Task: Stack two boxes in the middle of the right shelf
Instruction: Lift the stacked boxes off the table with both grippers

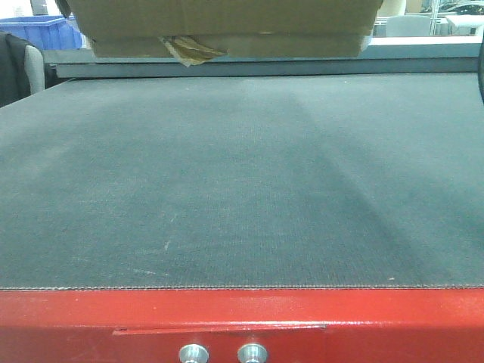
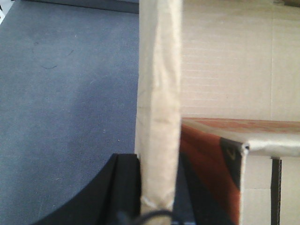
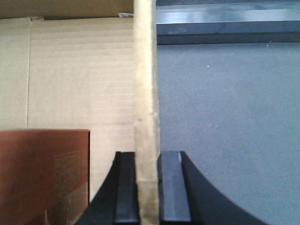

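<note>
A brown cardboard box (image 1: 227, 15) spans the top of the front view, over the far end of the mat. A paler cardboard band (image 1: 287, 45) runs beneath it, with a crumpled tape tag (image 1: 189, 50) at the seam; whether the band is a second box I cannot tell. My left gripper (image 2: 158, 161) is shut on an upright cardboard wall (image 2: 159, 93). My right gripper (image 3: 146, 157) is shut on the wall (image 3: 145, 84) of the opposite side. A reddish-brown smaller box (image 2: 211, 154) (image 3: 42, 173) lies against the big cardboard face. The shelf is out of view.
A dark grey mat (image 1: 242, 189) covers a red metal platform (image 1: 242, 314) with two bolts (image 1: 193, 353) on its front rail. A blue bin (image 1: 45, 30) and a dark draped shape (image 1: 11, 68) stand at the far left. A dark rail (image 3: 225, 28) borders the mat's far edge.
</note>
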